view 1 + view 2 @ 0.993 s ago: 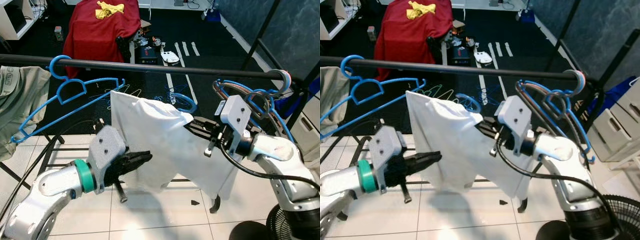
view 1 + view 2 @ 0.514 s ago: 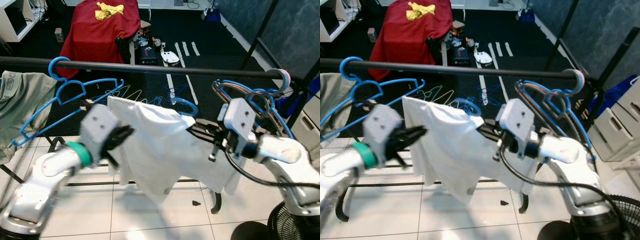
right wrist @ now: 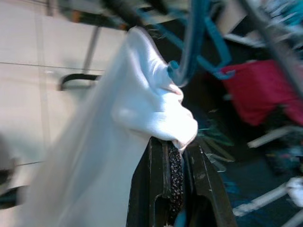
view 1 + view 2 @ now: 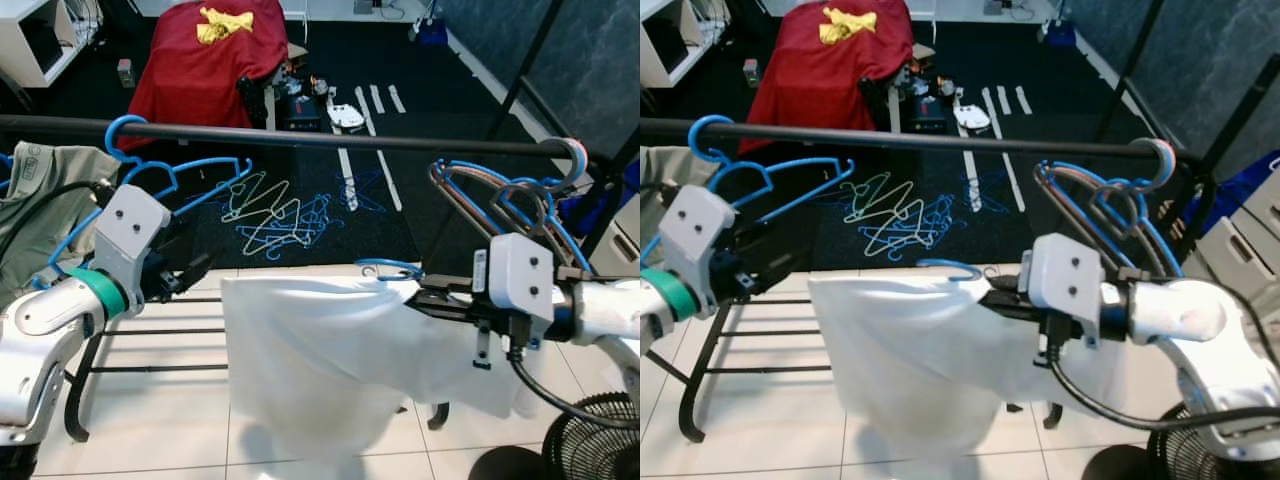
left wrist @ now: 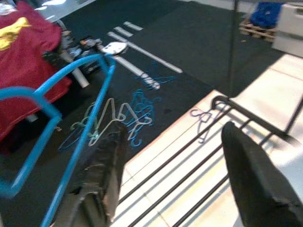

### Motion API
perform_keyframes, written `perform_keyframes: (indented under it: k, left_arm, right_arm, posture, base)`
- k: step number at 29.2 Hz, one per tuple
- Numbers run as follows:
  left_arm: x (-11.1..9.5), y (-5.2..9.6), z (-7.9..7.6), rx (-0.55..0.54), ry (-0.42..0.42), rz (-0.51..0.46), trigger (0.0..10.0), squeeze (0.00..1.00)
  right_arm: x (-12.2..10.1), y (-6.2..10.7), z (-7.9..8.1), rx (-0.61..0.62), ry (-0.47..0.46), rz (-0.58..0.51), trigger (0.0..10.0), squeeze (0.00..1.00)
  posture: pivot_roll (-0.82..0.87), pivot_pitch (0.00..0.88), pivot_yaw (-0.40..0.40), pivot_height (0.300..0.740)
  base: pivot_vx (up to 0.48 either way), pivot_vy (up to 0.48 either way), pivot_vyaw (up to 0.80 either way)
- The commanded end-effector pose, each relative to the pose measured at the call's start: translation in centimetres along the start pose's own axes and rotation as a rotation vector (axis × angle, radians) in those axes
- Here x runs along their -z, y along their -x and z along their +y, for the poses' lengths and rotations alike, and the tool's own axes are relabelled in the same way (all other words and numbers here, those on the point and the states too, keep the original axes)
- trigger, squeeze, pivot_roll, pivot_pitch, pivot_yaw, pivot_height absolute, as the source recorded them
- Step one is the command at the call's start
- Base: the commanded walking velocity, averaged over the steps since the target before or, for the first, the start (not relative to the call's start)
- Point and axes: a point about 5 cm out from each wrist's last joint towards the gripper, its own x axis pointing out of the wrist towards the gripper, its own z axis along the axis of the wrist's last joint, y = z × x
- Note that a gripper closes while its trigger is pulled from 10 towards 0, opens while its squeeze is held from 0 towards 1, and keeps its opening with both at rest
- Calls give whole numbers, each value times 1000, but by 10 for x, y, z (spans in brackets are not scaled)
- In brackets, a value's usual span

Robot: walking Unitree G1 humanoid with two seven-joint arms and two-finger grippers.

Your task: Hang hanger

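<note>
Nearest to us, we are holding the white garment [image 4: 330,360] on its blue hanger [image 4: 388,268] with our right gripper [image 3: 173,158], whose fingers are pinched together on the cloth at the hanger's shoulder. The garment is hanging below the rail [image 4: 300,136], well short of it, with the hook standing just above the collar. Our left gripper [image 5: 173,156] is hovering off to the left with its fingers spread and nothing between them, near an empty blue hanger [image 4: 160,175] already hooked on the rail.

To do this step well, we judge that we should be lifting the right arm until the hook rises above the rail, keeping the hook upright and facing the bar, then lowering it onto the open stretch between the empty hanger and the bundle of hangers [image 4: 510,195] at the right end. We should keep the pinch firm, since the cloth could slip off the hanger's shoulder.

Farther off, loose hangers [image 4: 280,205] are lying on the dark floor, and beyond them a red cloth [image 4: 205,55] is draped over something.
</note>
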Motion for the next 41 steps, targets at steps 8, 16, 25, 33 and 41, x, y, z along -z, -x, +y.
perform_keyframes:
  k: [8,16,25,33,41]
  left_arm:
    - [-27,4,3,22,368,-193,10000,1000]
    - [-41,26,2,188,513,-307,10000,0]
    - [-24,2,-23,124,401,-172,10000,0]
    - [-19,-21,-32,-17,393,-127,10000,1000]
    - [-24,-27,-22,-102,427,-168,10000,1000]
  right_arm:
    - [-18,1,-29,278,100,-94,0,0]
    - [-21,12,-41,254,163,-49,0,0]
    - [-18,2,-33,254,99,-98,0,0]
    - [-23,3,-35,252,96,-124,0,0]
    - [-25,1,-30,217,79,-145,0,0]
  posture:
    - [-70,21,120,740]
    - [-69,22,104,740]
    - [-71,26,104,740]
    - [-82,29,108,740]
    - [-75,34,108,740]
  base:
    - [0,0,0]
    - [0,0,0]
    - [0,0,0]
    - [0,0,0]
    - [0,0,0]
